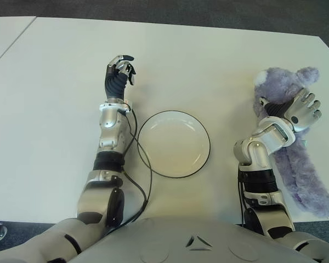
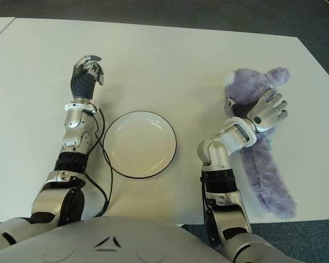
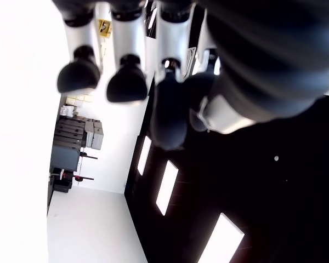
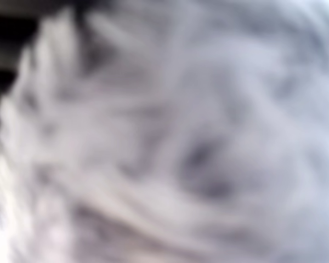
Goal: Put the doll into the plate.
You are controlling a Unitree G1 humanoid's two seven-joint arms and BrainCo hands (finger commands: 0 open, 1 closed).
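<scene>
The doll (image 1: 288,137) is a long plush animal of shaggy lilac-grey pile, with a rounded head, two soft ears and a paler patch at one ear. It lies flat at the right of the eye views, head toward the upper right of the frame, body running down toward the lower right corner near the table's front edge. It is not in the plate.

The plate (image 1: 174,143) is a shallow round dish, smooth and cream-white with a thin dark rim. It sits empty at the centre of the frame, well apart from the doll.

The table (image 1: 55,82) is a matte off-white slab; a seam line crosses its upper left corner.

The right hand (image 1: 305,108) is over the doll's upper body, just below the head, back of the hand upward. Its fingers (image 2: 278,104) are extended and lie on the fur, not wrapped around it. The right wrist view is filled with blurred lilac pile only.

The left hand (image 1: 120,68) shows in the upper left-centre, beyond and left of the plate, above the bare table. Its dark-tipped fingers (image 3: 126,82) are curled inward and hold nothing. A black cable (image 1: 142,175) runs along the left forearm.

No legible writing or brand marks are visible on the doll, plate or table.
</scene>
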